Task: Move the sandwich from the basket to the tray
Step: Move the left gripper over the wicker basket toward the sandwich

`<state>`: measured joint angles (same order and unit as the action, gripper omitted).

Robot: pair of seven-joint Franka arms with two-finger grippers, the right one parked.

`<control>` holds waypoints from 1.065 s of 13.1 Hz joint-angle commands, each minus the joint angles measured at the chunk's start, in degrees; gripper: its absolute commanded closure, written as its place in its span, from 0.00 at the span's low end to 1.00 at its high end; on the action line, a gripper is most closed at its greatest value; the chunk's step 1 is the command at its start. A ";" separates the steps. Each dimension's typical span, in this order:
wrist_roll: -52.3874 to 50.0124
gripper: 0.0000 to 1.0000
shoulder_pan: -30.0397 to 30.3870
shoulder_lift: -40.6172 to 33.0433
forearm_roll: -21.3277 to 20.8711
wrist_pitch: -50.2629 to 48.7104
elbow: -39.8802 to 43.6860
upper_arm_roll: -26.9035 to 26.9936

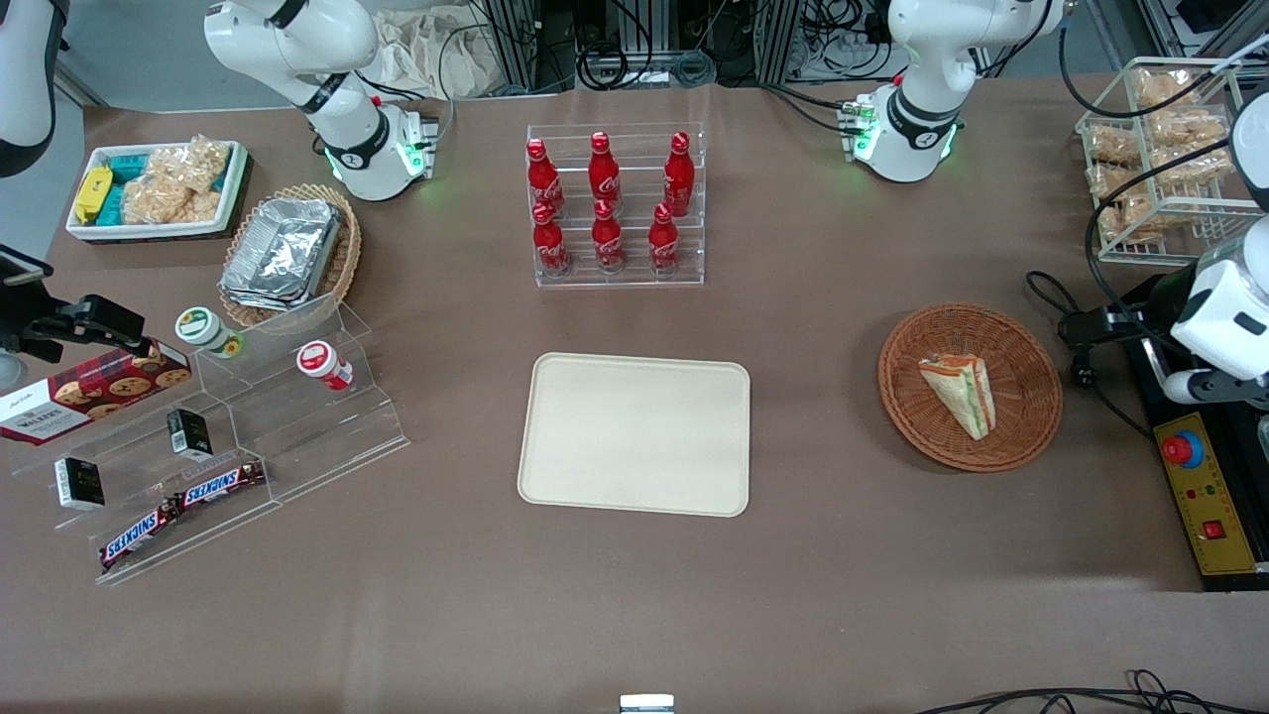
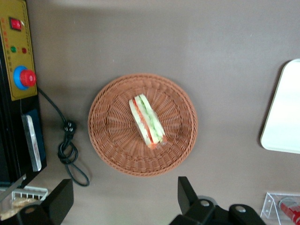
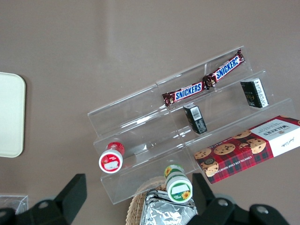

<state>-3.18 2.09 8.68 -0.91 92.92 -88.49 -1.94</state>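
Note:
The sandwich, a pale wedge with green and orange-red layers, lies in the round reddish-brown wicker basket. The cream tray lies flat on the table beside the basket, toward the parked arm's end, with nothing on it. My left gripper hangs high above the table just outside the basket's rim. It is open, its black fingers are wide apart, and nothing is between them. In the front view the arm's white wrist and black gripper show, near the picture's edge.
A black and yellow control box with a red button and a looped cable lie beside the basket. A clear rack of red bottles stands farther from the front camera than the tray. A wire rack of bagged snacks stands at the working arm's end.

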 commanded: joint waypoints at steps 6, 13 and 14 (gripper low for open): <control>0.02 0.01 0.37 2.74 -0.59 0.42 0.35 -0.61; -4.72 0.01 0.72 0.37 0.38 16.13 -21.71 -0.35; -7.08 0.01 0.72 1.33 0.38 18.76 -23.73 -0.17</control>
<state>-7.07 2.17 11.13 -0.86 107.41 -106.82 -1.90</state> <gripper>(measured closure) 0.009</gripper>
